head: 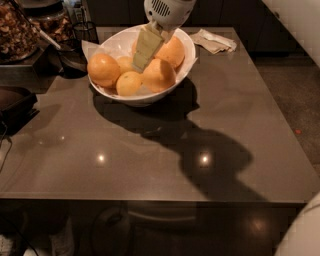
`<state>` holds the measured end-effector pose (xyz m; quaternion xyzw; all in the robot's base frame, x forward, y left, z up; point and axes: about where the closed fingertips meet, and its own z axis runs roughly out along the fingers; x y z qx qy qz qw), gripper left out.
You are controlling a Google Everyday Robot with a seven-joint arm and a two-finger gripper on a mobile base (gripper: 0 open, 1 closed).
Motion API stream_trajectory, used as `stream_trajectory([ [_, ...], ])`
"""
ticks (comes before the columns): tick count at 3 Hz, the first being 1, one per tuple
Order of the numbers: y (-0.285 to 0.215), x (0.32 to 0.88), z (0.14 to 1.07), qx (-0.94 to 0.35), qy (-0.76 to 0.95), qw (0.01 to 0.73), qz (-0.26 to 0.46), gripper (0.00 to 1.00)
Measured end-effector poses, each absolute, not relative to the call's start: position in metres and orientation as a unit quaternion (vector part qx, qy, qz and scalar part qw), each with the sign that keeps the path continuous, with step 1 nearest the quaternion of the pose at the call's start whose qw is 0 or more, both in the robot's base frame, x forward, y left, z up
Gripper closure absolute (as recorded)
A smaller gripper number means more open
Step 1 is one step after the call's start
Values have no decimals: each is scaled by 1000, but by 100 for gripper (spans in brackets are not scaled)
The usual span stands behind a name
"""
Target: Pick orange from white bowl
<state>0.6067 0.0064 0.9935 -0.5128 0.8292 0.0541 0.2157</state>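
Note:
The white bowl (pixel 186 47) stands at the back of the dark table and holds several oranges. One orange (pixel 103 70) lies at its left rim, a smaller one (pixel 129 83) at the front, one (pixel 160 75) at the front right and one (pixel 173 51) at the back right. My gripper (pixel 138 64) comes down from the top edge on a white wrist (pixel 167 11). It reaches into the middle of the bowl, among the oranges and between the left one and the front right one. What it touches is hidden.
A crumpled white cloth (pixel 215 41) lies behind the bowl on the right. A dark pan with a utensil (pixel 70 55) and containers of food (pixel 17 32) stand at the back left. A dark tray (pixel 15 102) sits at the left edge. The arm's shadow (pixel 210 155) falls across the table.

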Motion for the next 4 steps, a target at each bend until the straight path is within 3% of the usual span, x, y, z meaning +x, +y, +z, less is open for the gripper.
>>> stream_trajectory([
  [1, 2, 611, 989, -513, 830, 210, 57, 28],
  [3, 0, 615, 976, -516, 831, 195, 72, 46],
  [4, -5, 622, 971, -521, 828, 191, 77, 45],
])
